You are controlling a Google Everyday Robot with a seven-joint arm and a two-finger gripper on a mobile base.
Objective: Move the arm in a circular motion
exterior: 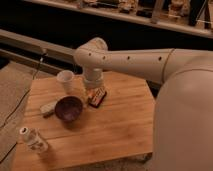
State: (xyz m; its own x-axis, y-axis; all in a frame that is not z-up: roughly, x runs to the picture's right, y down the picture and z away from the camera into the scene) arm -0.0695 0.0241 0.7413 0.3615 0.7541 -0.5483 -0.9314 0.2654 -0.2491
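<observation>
The cream-white arm [145, 62] reaches in from the right as a thick tube with small dark screw holes. It bends at a rounded joint [91, 51] and turns down to a short wrist. The gripper [91, 92] hangs under that wrist, well above the wooden table [120, 125], just right of a white cup [65, 80] and at the left end of an orange-and-dark snack packet [98, 96]. The wrist hides most of the gripper. The arm's big near segment [185, 120] fills the right side of the view.
A purple bowl [68, 108] sits left of centre on the table, with a tan block [48, 108] beside it. A small bottle [33, 139] lies near the front left corner. A cable [27, 90] runs down the left. Dark shelving stands behind.
</observation>
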